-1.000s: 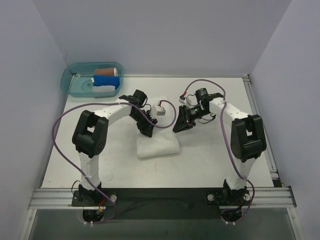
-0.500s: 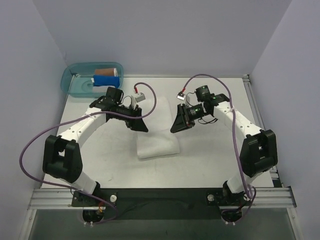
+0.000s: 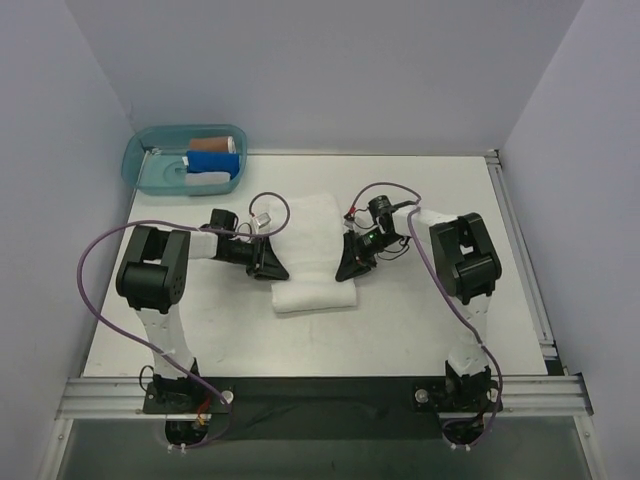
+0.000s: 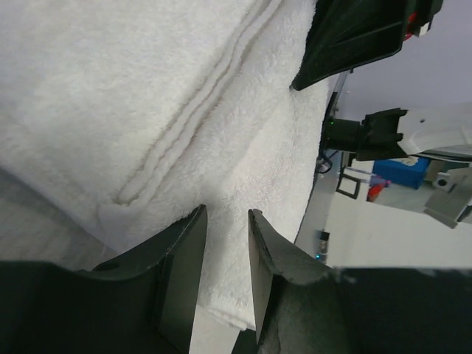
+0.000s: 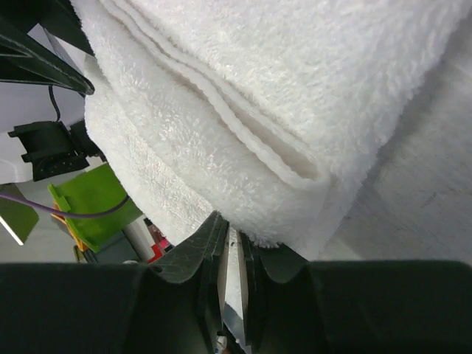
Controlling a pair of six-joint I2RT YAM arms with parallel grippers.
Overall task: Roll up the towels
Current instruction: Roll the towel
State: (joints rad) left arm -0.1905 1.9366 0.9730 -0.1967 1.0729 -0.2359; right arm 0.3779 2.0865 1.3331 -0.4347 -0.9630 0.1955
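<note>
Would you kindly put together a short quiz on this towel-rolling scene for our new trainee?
1. True or false: the white towel lies inside the teal bin.
2. Where is the right claw? A. over the bin; B. at the white towel's right edge; C. at the white towel's left edge.
3. What colour is the rolled towel lying in the bin just in front of the brown towel?

Key: 1. False, it lies on the table between the two arms. 2. B. 3. Blue: it is the blue towel.
</note>
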